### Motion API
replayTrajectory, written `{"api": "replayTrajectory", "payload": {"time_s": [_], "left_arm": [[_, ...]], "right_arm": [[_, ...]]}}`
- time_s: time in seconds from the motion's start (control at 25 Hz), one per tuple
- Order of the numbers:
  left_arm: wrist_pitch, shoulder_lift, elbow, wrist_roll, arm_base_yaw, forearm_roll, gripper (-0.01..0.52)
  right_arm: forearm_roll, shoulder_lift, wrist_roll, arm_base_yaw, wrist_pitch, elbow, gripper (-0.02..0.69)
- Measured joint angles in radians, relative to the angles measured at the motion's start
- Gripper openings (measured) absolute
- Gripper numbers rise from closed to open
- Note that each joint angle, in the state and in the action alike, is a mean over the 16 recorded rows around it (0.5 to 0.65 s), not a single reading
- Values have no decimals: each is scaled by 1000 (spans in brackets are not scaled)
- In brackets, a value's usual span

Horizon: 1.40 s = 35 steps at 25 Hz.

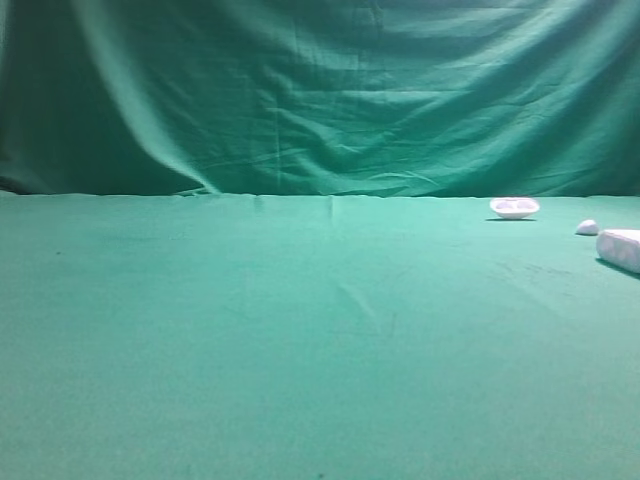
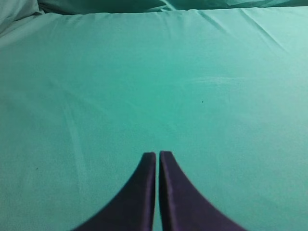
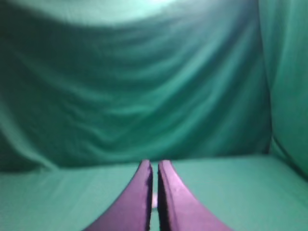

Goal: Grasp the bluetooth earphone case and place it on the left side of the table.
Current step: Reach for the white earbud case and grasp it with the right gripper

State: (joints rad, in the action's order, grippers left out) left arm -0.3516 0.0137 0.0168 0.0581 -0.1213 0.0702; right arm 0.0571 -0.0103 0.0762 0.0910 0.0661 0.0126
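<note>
The white earphone case (image 1: pixel 621 249) lies on the green table (image 1: pixel 300 330) at the far right, cut off by the edge of the exterior view. Neither gripper shows in the exterior view. In the left wrist view my left gripper (image 2: pixel 157 153) is shut and empty, its dark fingers (image 2: pixel 144 192) over bare green cloth (image 2: pixel 144 72). In the right wrist view my right gripper (image 3: pixel 154 161) is shut, pointing at the draped backdrop. A small white speck (image 3: pixel 155 199) shows through the slit between its fingers; I cannot tell what it is.
A shallow white dish (image 1: pixel 514 207) sits at the back right near the backdrop. A tiny white pebble-like lump (image 1: pixel 587 227) lies just left of the case. The green backdrop (image 1: pixel 320 90) hangs behind the table.
</note>
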Motion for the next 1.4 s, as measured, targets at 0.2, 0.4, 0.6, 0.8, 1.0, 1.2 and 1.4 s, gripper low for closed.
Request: {"api": "replayTrajectory", "payload": {"time_s": [0.2,0.4,0.6,0.8,1.0,1.2,1.4], "left_arm": [[0,0,0,0,0,0,0],[0,0,0,0,0,0,0],[0,0,0,0,0,0,0],[0,0,0,0,0,0,0],[0,0,0,0,0,0,0],[0,0,0,0,0,0,0],[0,0,0,0,0,0,0]], "right_arm": [[-45,39,9,0,36,-80,0],[-75,153,7,0,-154,-221,0],[-84,344,-4,0,-423,-388,0],[-95,591,-31,7,-644,-541,0],[-98,848,-58,37,-773,-665,0],[-98,1095,-79,74,-843,-776,49],[-87,1317,-81,107,-852,-864,208]]}}
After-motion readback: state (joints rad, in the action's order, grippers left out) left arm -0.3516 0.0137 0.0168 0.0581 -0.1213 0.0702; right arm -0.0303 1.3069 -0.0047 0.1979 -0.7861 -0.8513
